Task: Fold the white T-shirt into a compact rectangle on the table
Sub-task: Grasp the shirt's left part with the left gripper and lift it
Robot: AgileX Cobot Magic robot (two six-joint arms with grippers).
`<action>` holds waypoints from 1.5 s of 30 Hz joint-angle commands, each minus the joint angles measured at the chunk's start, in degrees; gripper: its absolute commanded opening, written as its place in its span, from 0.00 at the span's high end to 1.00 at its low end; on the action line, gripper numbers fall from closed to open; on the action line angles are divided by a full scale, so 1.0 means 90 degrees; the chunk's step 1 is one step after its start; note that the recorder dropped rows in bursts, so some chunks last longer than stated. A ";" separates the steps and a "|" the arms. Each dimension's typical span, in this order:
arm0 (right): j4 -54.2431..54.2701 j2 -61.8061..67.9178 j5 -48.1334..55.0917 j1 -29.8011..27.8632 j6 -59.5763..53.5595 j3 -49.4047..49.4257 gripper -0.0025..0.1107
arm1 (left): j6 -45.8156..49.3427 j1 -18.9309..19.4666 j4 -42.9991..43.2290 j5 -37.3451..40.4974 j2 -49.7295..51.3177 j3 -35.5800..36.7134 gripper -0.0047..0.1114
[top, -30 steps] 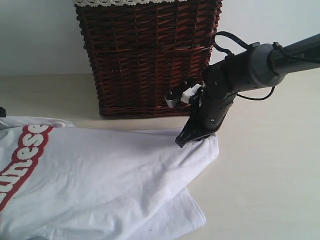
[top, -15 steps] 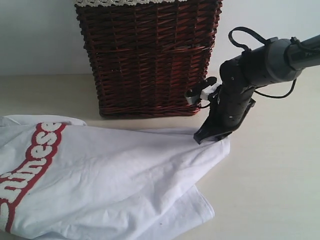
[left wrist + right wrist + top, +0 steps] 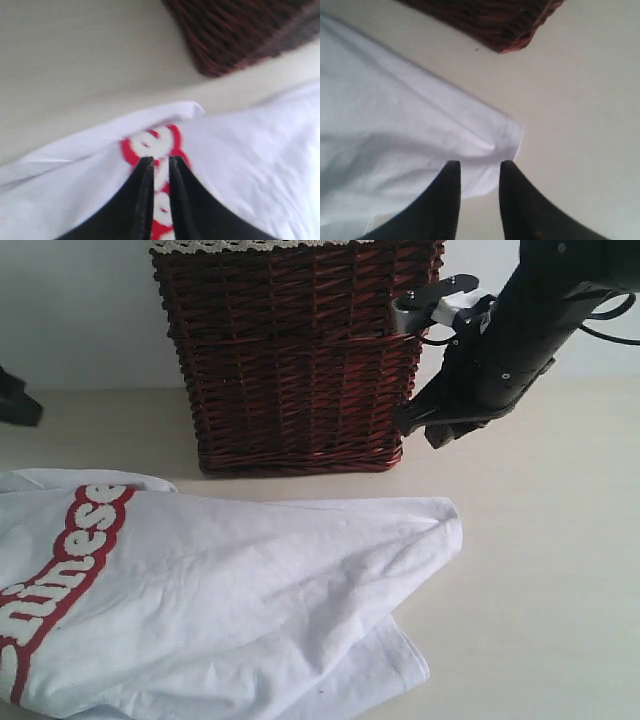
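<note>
The table [image 3: 540,570] is a flat, matte, pale beige surface, backed by a plain pale wall [image 3: 80,320]. At the far left of the exterior view a dark shape [image 3: 15,405] enters and is cut off by the edge; it is my left claw.

My left claw [image 3: 160,160] hangs over the shirt's lettering. Its black fingers are parted by only a thin slit and nothing is pinched between them. That wrist view is blurred.

The white T-shirt [image 3: 230,610] lies on the table across the left and centre, soft and lightly creased. It is folded over itself to a rounded corner [image 3: 445,520] on the right. A red band [image 3: 60,560] of puffy white letters runs along its left side, and the frame crops both the band and the shirt. A lower layer [image 3: 385,670] of the fabric pokes out beneath the fold.

Behind the shirt stands a wicker basket [image 3: 290,360], a dark red-brown, tightly woven box. Pale lace trim [image 3: 250,245] is just visible at its top, where the frame cuts it off.

My right claw [image 3: 479,167] is spread and empty. It is raised beside the basket's right corner, clear of the shirt. The upper part of that arm runs out of view.
</note>
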 commanded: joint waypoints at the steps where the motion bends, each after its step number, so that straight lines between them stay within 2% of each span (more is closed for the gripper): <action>1: 0.0313 -0.0542 0.0799 -0.0025 -0.0269 0.0192 0.70 | 0.0444 -0.1495 0.0757 0.0257 -0.0850 0.1248 0.70; 2: 0.0344 -0.0778 0.0580 -0.0025 -0.0269 0.0425 0.70 | 0.0283 -0.2109 0.1059 0.0320 -0.1112 0.1679 0.70; 3: 0.0357 -0.0889 0.0450 -0.0025 -0.0269 0.0544 0.70 | 0.0195 -0.2460 0.1229 0.0320 -0.1271 0.1970 0.70; 4: 0.0436 -0.1057 0.0295 -0.0025 -0.0269 0.0697 0.70 | 0.0127 -0.3139 0.1461 0.0262 -0.1426 0.2342 0.70; 5: 0.0569 -0.1128 0.0283 -0.0025 -0.0299 0.0750 0.70 | -0.0072 -0.3599 0.1648 0.0101 -0.1494 0.2562 0.70; 7: 0.0914 -0.1279 0.0319 -0.0025 -0.0529 0.0750 0.70 | -0.1132 -0.4551 0.2446 -0.1030 -0.1434 0.3169 0.70; 8: 0.1276 -0.1348 0.0374 -0.0025 -0.0791 0.0750 0.70 | -0.1615 -0.4979 0.2782 -0.1704 -0.1246 0.3447 0.66; 9: 0.1500 -0.1418 0.0424 -0.0025 -0.0962 0.0750 0.70 | -0.1939 -0.5227 0.3041 -0.1953 -0.1019 0.3539 0.59; 13: 0.1680 -0.1491 0.0420 -0.0025 -0.1129 0.0750 0.70 | -0.3172 -0.5359 0.4057 -0.1967 -0.0365 0.3484 0.43; 16: 0.1680 -0.1491 0.0420 -0.0025 -0.1129 0.0750 0.70 | -0.3346 -0.5359 0.4539 -0.1967 0.0008 0.3469 0.45; 17: 0.1680 -0.1491 0.0420 -0.0025 -0.1129 0.0750 0.70 | -0.3346 -0.5359 0.4612 -0.1967 0.0056 0.3469 0.49; 18: 0.1680 -0.1491 0.0420 -0.0025 -0.1129 0.0750 0.70 | -0.3323 -0.5359 0.4706 -0.1967 0.0059 0.3425 0.57; 19: 0.1680 -0.1491 0.0407 -0.0025 -0.1127 0.0750 0.70 | -0.3292 -0.5359 0.4707 -0.1830 0.0011 0.3280 0.74; 21: 0.1680 -0.1491 0.0395 -0.0025 -0.1127 0.0750 0.70 | -0.3253 -0.5393 0.4692 -0.1422 -0.0118 0.2940 0.95; 23: 0.1680 -0.1491 0.0395 -0.0025 -0.1127 0.0750 0.70 | -0.3111 -0.5444 0.4588 -0.0896 -0.0263 0.2617 0.95; 26: 0.1680 -0.1479 0.0339 -0.0025 -0.1127 0.0750 0.70 | -0.2102 -0.5444 0.3940 0.0142 -0.0488 0.1983 0.96; 28: 0.1680 -0.1479 0.0313 -0.0025 -0.1127 0.0750 0.70 | -0.1398 -0.5287 0.3436 0.0817 -0.0531 0.1488 0.96; 31: 0.1680 -0.1479 0.0281 -0.0025 -0.1127 0.0750 0.70 | -0.0634 -0.4783 0.2914 0.1114 -0.0520 0.0777 0.96; 34: 0.1680 -0.1479 0.0281 -0.0025 -0.1127 0.0750 0.70 | -0.0092 -0.4033 0.2341 0.0226 -0.0508 0.0372 0.96; 38: 0.1680 -0.1479 0.0281 -0.0025 -0.1127 0.0750 0.70 | -0.0618 -0.3003 0.2079 -0.1743 -0.0446 0.0308 0.95; 41: 0.1680 -0.1479 0.0281 -0.0025 -0.1127 0.0750 0.70 | -0.0868 -0.2300 0.2063 -0.2362 -0.0246 0.0308 0.84; 45: 0.1680 -0.1479 0.0281 -0.0025 -0.1127 0.0750 0.70 | -0.0986 -0.1565 0.2032 -0.2100 0.0258 0.0308 0.59</action>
